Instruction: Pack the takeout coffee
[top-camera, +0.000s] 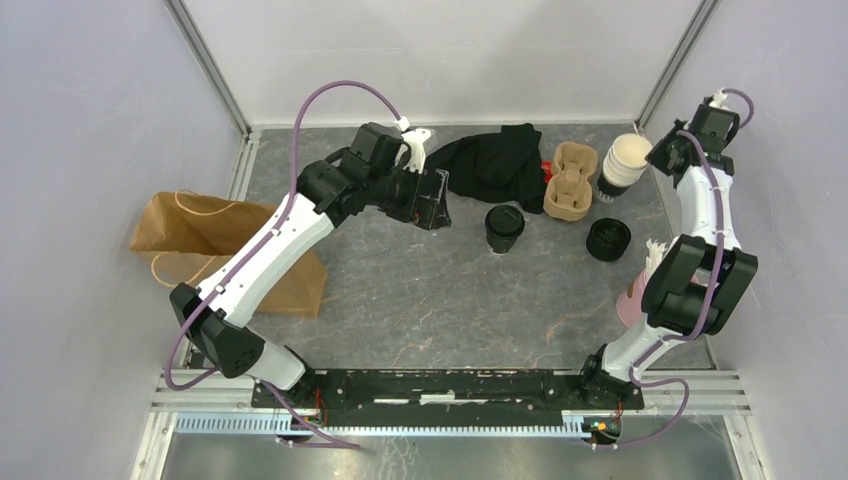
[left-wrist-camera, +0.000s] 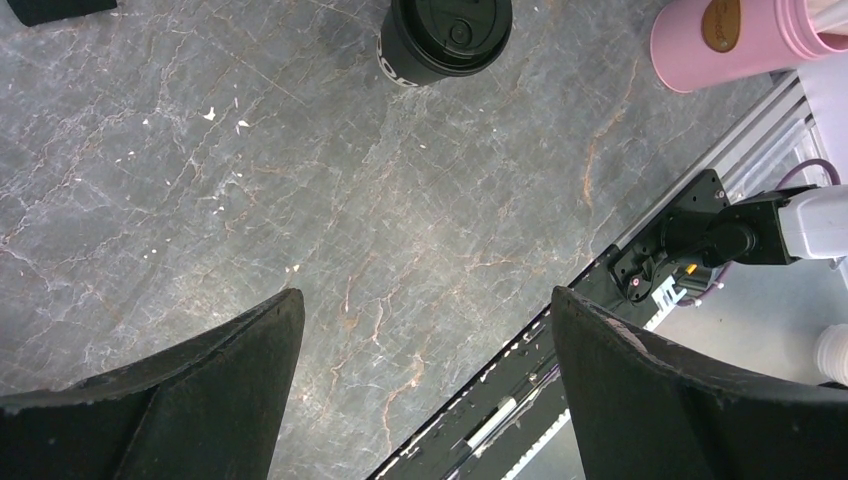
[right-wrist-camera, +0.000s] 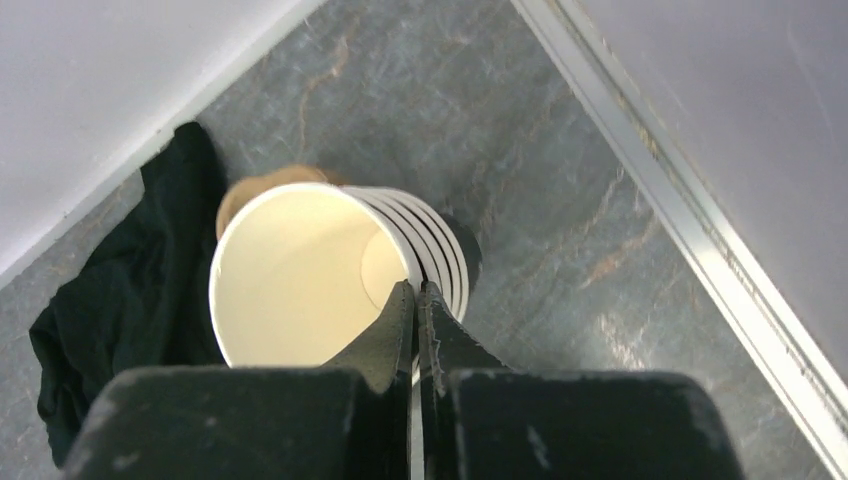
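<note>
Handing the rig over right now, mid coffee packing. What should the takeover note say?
Left gripper: open, empty, short of a lidded cup.
Right gripper: shut at the rim of the lidless cup stack; pinching it or not, cannot tell.
Second black lidded item: cup or loose lids, unclear.
Cup carrier empty; paper bag standing at the left.
Done: nothing visibly packed. Left: load the lidded coffee, then pack it.

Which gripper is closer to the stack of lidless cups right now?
Right. The right gripper is shut at the rim of the cup stack; the left gripper hangs open farther off, by the black cloth.
</note>
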